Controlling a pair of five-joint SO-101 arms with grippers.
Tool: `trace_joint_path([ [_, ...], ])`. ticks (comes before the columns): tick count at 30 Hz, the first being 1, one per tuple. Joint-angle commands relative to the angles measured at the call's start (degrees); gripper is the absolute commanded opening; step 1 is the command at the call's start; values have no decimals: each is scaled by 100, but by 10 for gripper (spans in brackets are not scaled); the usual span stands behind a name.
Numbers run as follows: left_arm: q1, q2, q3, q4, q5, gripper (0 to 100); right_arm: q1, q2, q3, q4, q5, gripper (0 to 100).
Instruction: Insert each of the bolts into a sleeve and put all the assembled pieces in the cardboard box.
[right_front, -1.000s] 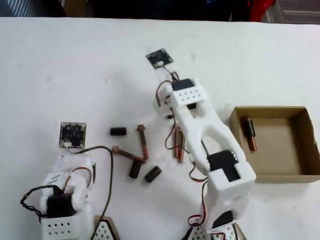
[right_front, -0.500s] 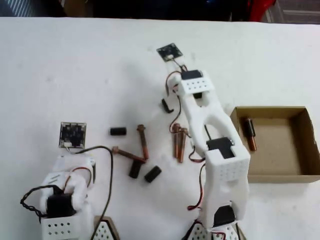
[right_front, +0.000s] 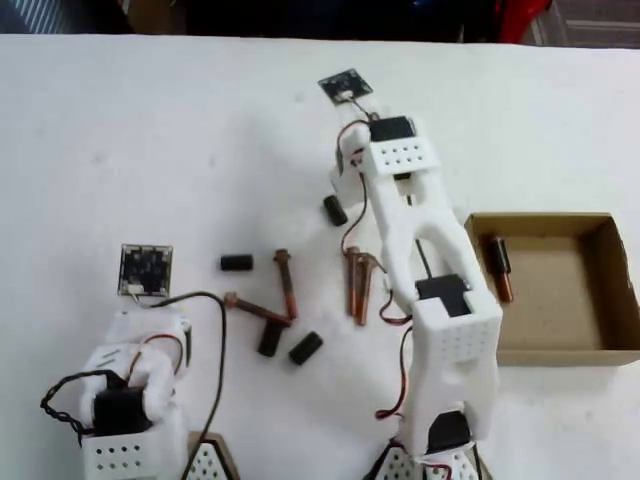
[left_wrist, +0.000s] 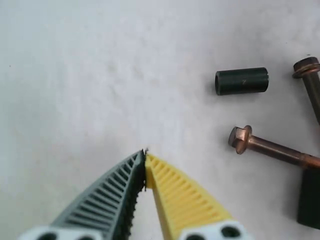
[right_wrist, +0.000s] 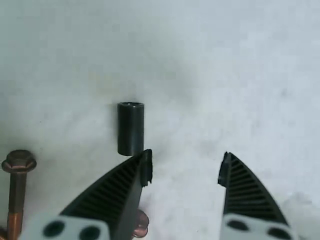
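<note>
My right gripper is open just above the table, and a black sleeve lies flat just beyond one fingertip. In the high view that sleeve lies beside the right arm, with two copper bolts side by side nearer the front. Two more bolts and three sleeves are scattered left of centre. My left gripper is shut and empty over bare table, near a sleeve and a bolt. One assembled piece lies in the cardboard box.
The left arm sits folded at the front left corner. The box stands at the right, close beside the right arm. White tabletop stretches across the far side and the left.
The right arm has swung toward the far side, uncovering the sleeve beside it. The left arm has not moved.
</note>
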Motion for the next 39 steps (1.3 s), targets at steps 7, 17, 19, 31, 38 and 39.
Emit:
trace_joint_path([
  [7,-57,-31,-18,-44,18,23,-365,330,-290,-189,703,205],
  [17,-57,-31,-18,-44,18,23,-365,1235,-1495,259,466,204],
  [19,-57,-31,-18,-44,18,23,-374,1455,-1749,382,475,191],
  [31,-57,-31,-9,-44,18,23,-365,2571,-3068,787,475,151],
  [38,-57,-31,35,-44,18,23,-374,2677,-3587,1226,448,39],
  [39,-57,-31,35,-44,18,23,-365,2695,-3648,1270,448,27],
])
